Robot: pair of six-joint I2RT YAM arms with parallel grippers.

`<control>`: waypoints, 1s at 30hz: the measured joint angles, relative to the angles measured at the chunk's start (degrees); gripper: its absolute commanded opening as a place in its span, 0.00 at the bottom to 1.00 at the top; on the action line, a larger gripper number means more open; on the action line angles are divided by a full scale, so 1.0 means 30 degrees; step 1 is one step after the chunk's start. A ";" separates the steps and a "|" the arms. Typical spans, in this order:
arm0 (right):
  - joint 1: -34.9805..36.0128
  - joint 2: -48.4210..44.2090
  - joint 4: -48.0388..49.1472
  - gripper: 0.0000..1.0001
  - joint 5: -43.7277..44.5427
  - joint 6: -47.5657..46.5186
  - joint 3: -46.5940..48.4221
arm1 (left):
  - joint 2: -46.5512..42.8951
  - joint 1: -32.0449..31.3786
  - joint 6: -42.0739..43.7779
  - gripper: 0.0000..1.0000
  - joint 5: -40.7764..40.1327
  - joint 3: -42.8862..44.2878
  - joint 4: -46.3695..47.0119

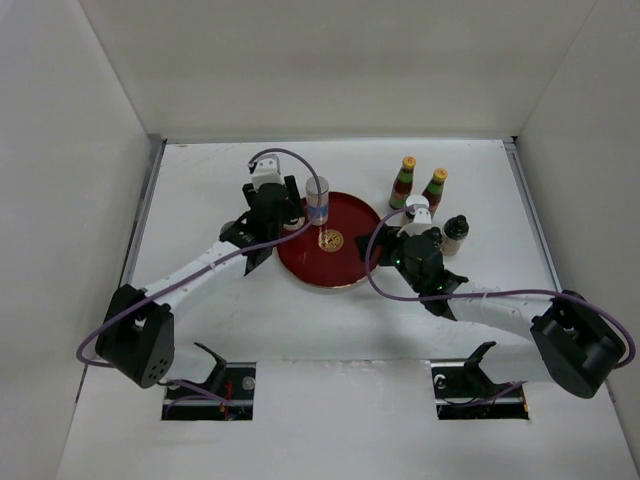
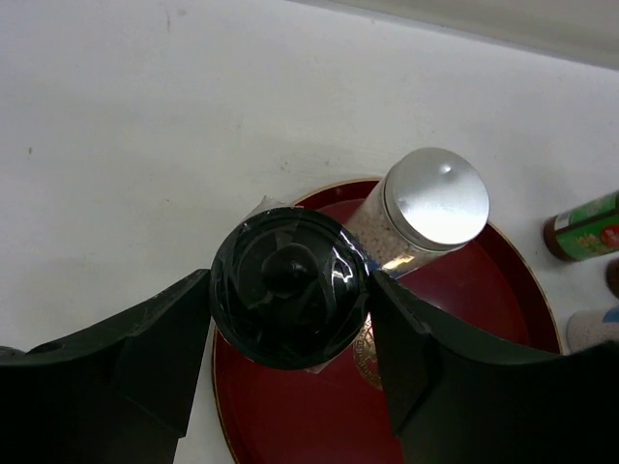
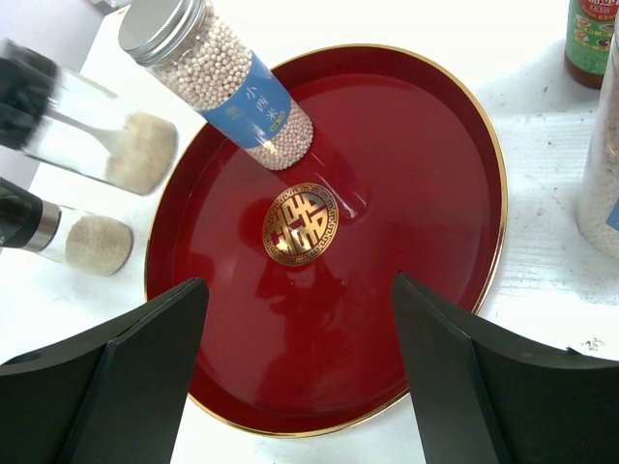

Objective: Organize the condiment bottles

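With left pincer [image 2: 290, 314] clamped on the dark-capped jar [image 2: 288, 275] over the red tray [image 2: 488, 285], lower straight and set down just short of the silver-capped cylinder [image 2: 435, 198] beyond the pincer, avoiding a nudge. Hold right pincer [image 3: 298, 285], spread wide and empty above the tray, back until release.

The left white arm with the purple cable [image 1: 195, 268] reaches far out from its base and leans a little to the right. Its black left gripper [image 2: 290, 282] squeezes a squat glass jar with a black cap [image 2: 290, 295] from both sides. The right white arm [image 1: 500, 308] lies low and points left. Its black right gripper [image 3: 298, 282] points nearly level to the left, with its fingers wide apart and nothing between them.
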 measured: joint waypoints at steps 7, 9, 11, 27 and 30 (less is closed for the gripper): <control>0.0000 -0.0007 0.0007 0.83 0.0000 -0.0007 0.0000 | 0.1574 -0.0437 -0.0197 0.38 0.0226 -0.0313 0.0474; 0.0000 -0.0007 0.0007 0.83 0.0000 -0.0007 0.0000 | 0.2033 -0.0597 -0.0255 0.39 0.0240 -0.0525 0.0707; 0.0000 -0.0007 0.0007 0.83 0.0000 0.0000 0.0000 | 0.2455 -0.0656 -0.0270 0.41 0.0248 -0.0634 0.0860; 0.0000 -0.0117 0.0022 0.84 0.0000 0.0000 0.0000 | 0.1909 -0.0889 -0.0313 0.78 -0.0670 -0.1443 0.2098; 0.0000 -0.0117 0.0015 0.84 0.0000 0.0000 0.0000 | 0.0124 -0.0889 -0.0306 0.78 -0.1035 -0.1931 0.1996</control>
